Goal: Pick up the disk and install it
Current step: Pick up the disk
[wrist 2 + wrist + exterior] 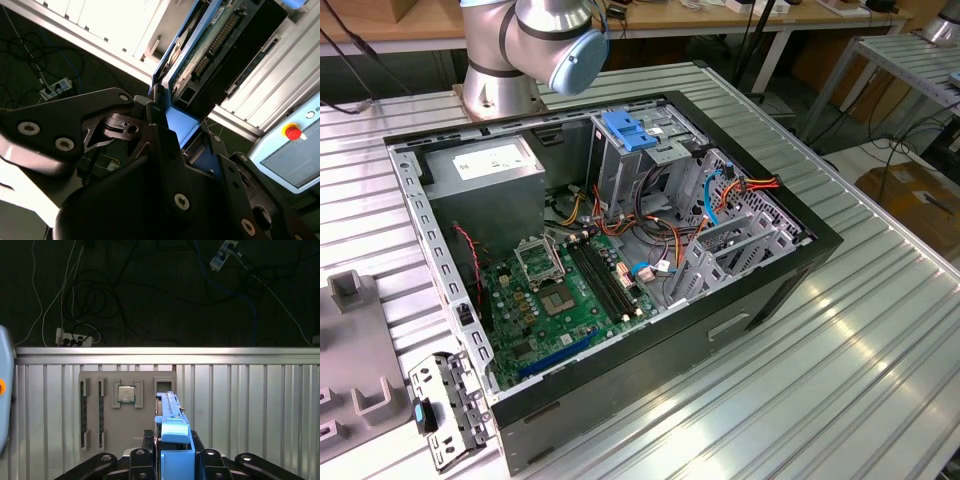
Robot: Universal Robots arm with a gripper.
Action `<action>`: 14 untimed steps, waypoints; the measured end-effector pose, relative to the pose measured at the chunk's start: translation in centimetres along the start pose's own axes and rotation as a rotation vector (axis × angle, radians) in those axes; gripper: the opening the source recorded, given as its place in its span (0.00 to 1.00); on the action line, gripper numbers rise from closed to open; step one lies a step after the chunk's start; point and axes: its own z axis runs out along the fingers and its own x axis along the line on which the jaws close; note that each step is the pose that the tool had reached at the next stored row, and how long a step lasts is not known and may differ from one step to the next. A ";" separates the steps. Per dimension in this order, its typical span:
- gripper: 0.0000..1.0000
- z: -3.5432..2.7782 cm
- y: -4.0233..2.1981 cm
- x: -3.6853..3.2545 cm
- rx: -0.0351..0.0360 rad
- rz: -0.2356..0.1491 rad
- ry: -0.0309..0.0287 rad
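In the first wrist view, pinching the disk (172, 422) edge-on with the tool (176, 457), clamped across the two flat faces, blue rail turned toward the camera. Hanging over the ribbed metal counter (250, 410) and over a grey tray (95, 390) carrying a square chip (126, 394); apart from both, as far as can be judged. In the second wrist view, the same clamp from another angle: green circuit side and connector row of the disk exposed, blue rail running down into the tool.

In the exterior view, an open computer case (650, 385) lying on its side on the counter, with a green board (570, 300), a grey power box (485, 165), a metal cage with a blue top (630, 130) and loose orange and red cables (760, 184) inside.

Probably mid-carry: lifted, not yet in the case. To do this step well:
- Hold the pinch firm and centred, to stop any pivoting.
- Move slowly and without jerks, with only two faces gripped.
- Spare the bare circuit side from knocks against metal.
- Pass high over the case wall.
- Stay off the loose cables.
- Hold the rails square to the likely bay, not skewed.
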 end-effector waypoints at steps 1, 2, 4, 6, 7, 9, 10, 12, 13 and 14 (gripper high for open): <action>0.37 -0.05 0.00 0.00 0.0000 0.000 -0.0001; 0.37 -0.11 0.00 0.00 0.0002 0.000 -0.0001; 0.37 -0.22 0.00 0.00 0.0000 0.000 0.0000; 0.37 -0.29 0.00 0.01 0.0001 0.000 -0.0001; 0.37 -0.34 0.00 0.00 0.0001 0.000 -0.0001; 0.37 -0.38 -0.01 0.01 0.0000 0.000 0.0000; 0.37 -0.38 -0.03 0.00 0.0000 0.000 0.0000; 0.37 -0.38 -0.10 0.00 0.0000 0.000 0.0000; 0.37 -0.38 -0.13 0.00 0.0000 0.000 0.0000; 0.37 -0.37 -0.18 0.01 0.0002 0.000 -0.0001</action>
